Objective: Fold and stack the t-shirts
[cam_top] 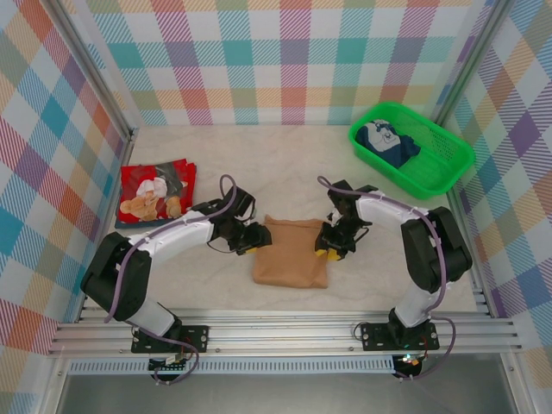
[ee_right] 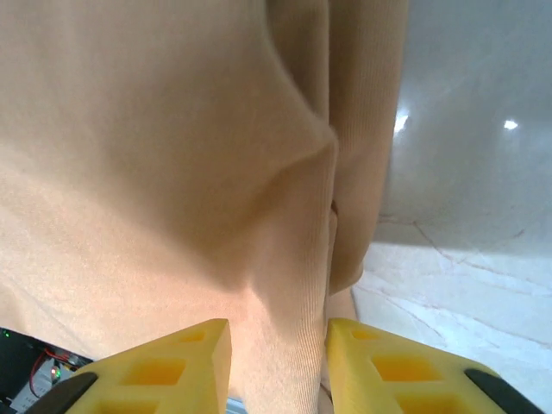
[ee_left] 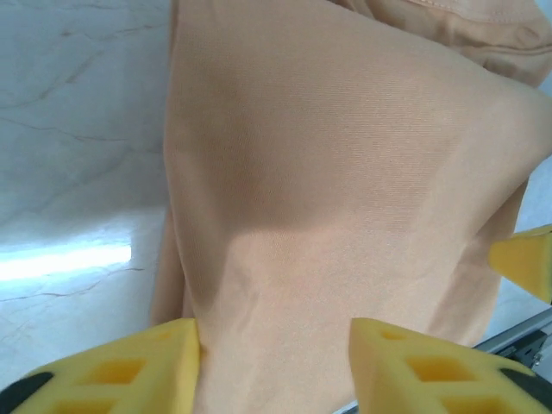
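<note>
Left gripper: yellow fingers stand apart, slack tan cloth across the gap, not clamped. Right gripper: fingers flank a raised fold; whether they pinch it cannot be told. Tan t-shirt lies folded mid-table, 1 gripper at each side edge. Red t-shirt lies by the left wall. Green basket, holding a dark blue garment, sits far right, well apart
</note>
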